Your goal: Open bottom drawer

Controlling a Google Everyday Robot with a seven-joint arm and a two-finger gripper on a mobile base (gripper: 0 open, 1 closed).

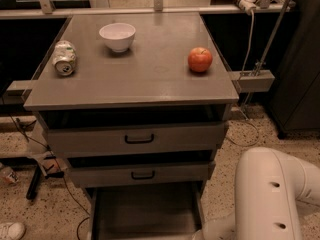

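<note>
- Camera view: the bottom drawer (145,209) sits directly below the middle drawer front (100,175). It's slid well out with its plain grey floor showing, and its own front runs off the lower edge.
- I'd judge it rigid, empty and light, easy on its runners. The bar handle is the place to grip.
- The claw is out of sight, so I can't tell its opening or hold. The white arm (270,194) reaches in below and right of that middle front.
</note>
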